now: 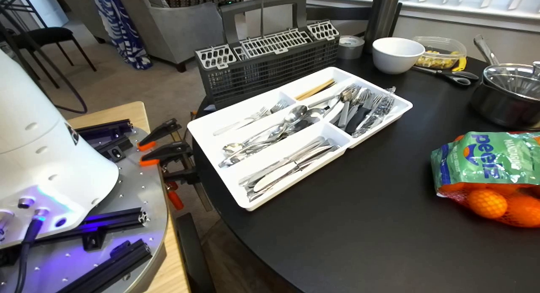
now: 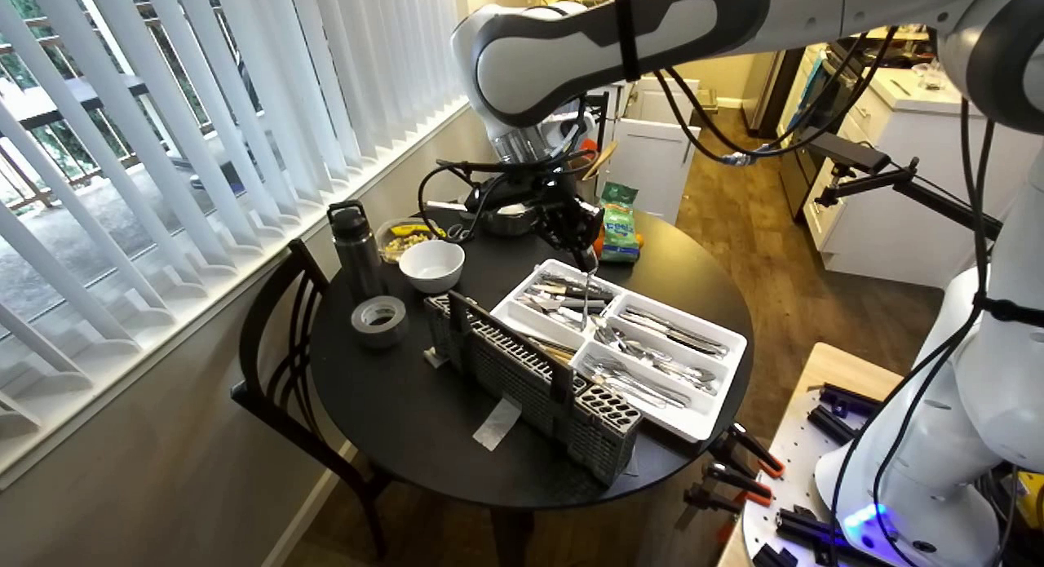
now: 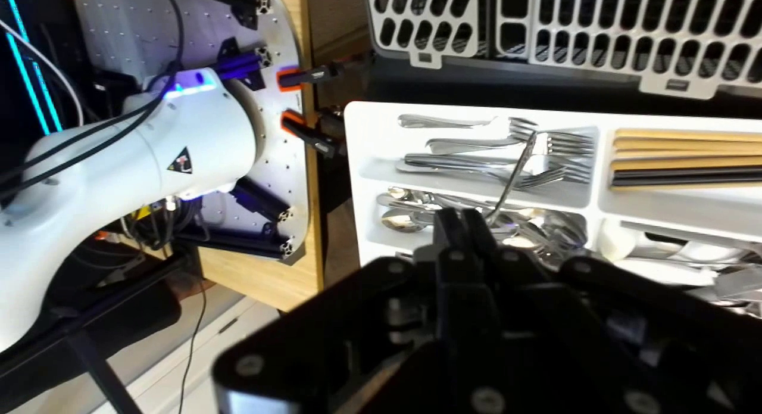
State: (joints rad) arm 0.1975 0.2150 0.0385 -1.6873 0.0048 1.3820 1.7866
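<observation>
My gripper (image 3: 461,215) is shut, its two fingertips nearly together. It holds a slim silver utensil (image 3: 512,179) that points down from the fingertips over the tray. The utensil is seen edge-on, so I cannot tell its kind. In an exterior view, the gripper (image 2: 587,259) is above the white cutlery tray (image 2: 703,424) and the utensil (image 2: 586,298) hangs near upright. I cannot tell whether its lower end touches anything. The tray holds forks (image 3: 506,145), spoons (image 3: 403,221), chopsticks (image 3: 684,146), knives (image 1: 287,166) and mixed utensils (image 1: 358,105) in separate compartments.
A dark grey dishwasher basket (image 1: 270,61) stands along the tray's side. A tape roll (image 1: 350,47), steel bottle (image 1: 382,21), white bowl (image 1: 396,55), plastic container (image 1: 438,52), scissors (image 1: 457,77), black pot (image 1: 506,103) and mandarin bag (image 1: 489,166) are on the round black table.
</observation>
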